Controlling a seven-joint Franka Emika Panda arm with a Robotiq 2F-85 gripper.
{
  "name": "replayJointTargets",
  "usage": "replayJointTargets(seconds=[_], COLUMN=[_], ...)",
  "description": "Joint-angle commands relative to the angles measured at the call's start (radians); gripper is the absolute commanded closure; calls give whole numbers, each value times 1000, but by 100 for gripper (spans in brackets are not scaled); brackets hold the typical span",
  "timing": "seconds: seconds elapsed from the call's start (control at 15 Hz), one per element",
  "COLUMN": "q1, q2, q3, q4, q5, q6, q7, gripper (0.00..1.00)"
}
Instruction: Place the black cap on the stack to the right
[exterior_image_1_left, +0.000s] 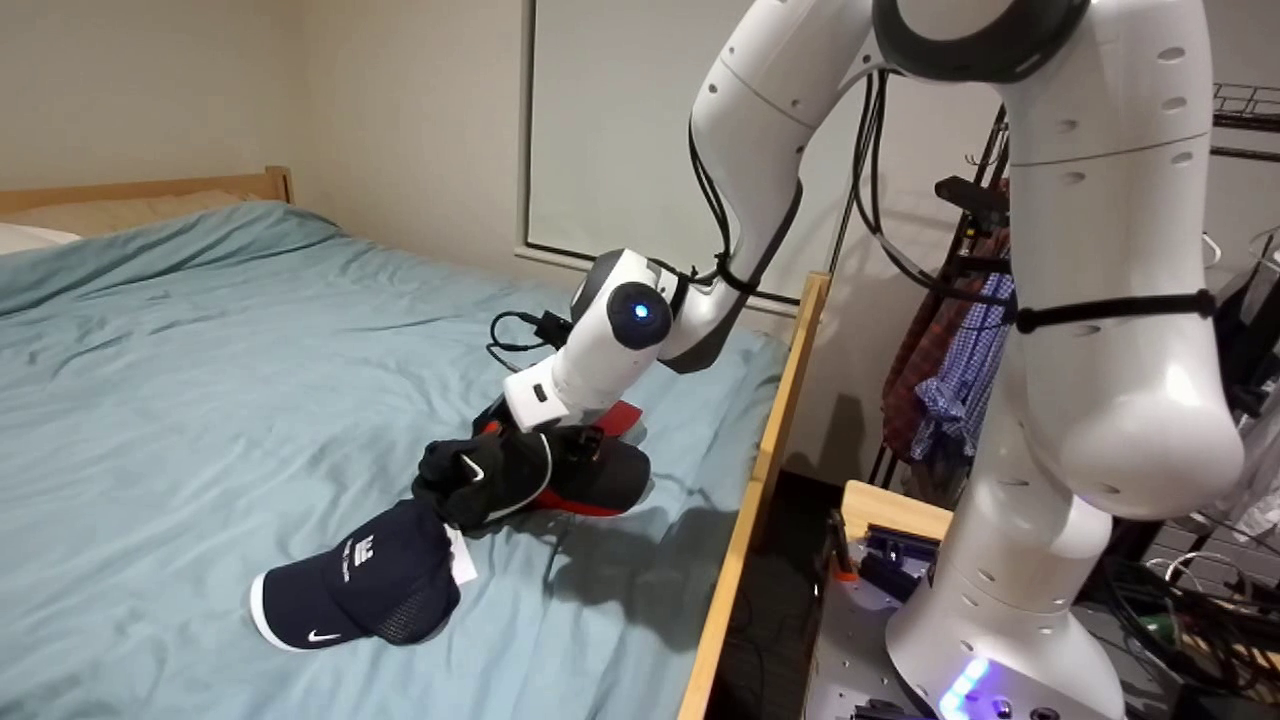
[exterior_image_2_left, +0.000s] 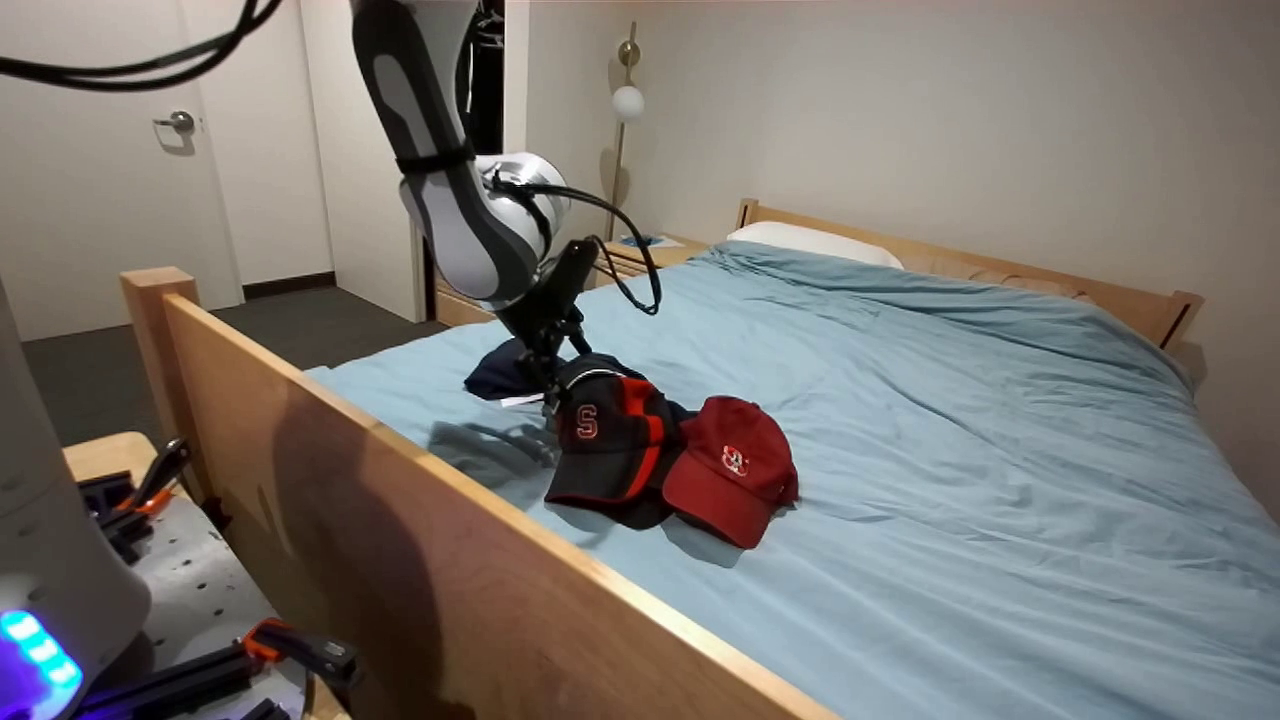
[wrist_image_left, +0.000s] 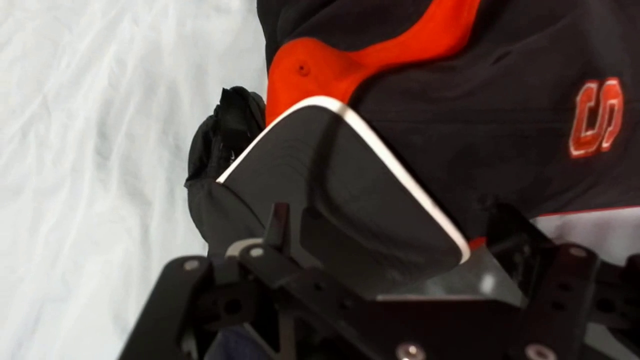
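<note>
Gripper (wrist_image_left: 390, 220) is spread wide, nothing pinched that I can see. The black cap (exterior_image_1_left: 512, 472) is right below, white-edged brim (wrist_image_left: 360, 185) looking lapped onto the red-and-black stack (exterior_image_2_left: 615, 440). I'd bet light, stiffish brim, floppy crown (wrist_image_left: 222, 210), so pinch a crown fold.

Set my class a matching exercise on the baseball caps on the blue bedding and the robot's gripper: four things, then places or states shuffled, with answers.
Things
1. Black fabric cap with curved brim
2. Red cloth cap with rounded crown
3. Navy cloth cap with white front logo
4. Black jointed gripper

Places and states
A. Beside the black-and-red cloth cap marked S
B. Standing open
C. White-edged brim overlapping the cap marked S
D. Opposite end of the caps from the red one

Pairs: 1-C, 2-A, 3-D, 4-B
</note>
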Motion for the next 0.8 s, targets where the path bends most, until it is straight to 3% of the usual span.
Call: replayJointTargets(seconds=[0.0, 0.53, 0.73], q1=[-18, -40, -34], q2=[18, 96, 119], q3=[28, 57, 38], q4=[45, 111, 101], q5=[-78, -222, -209], q6=[22, 34, 16], q7=[99, 281, 267], gripper=[0, 0, 0])
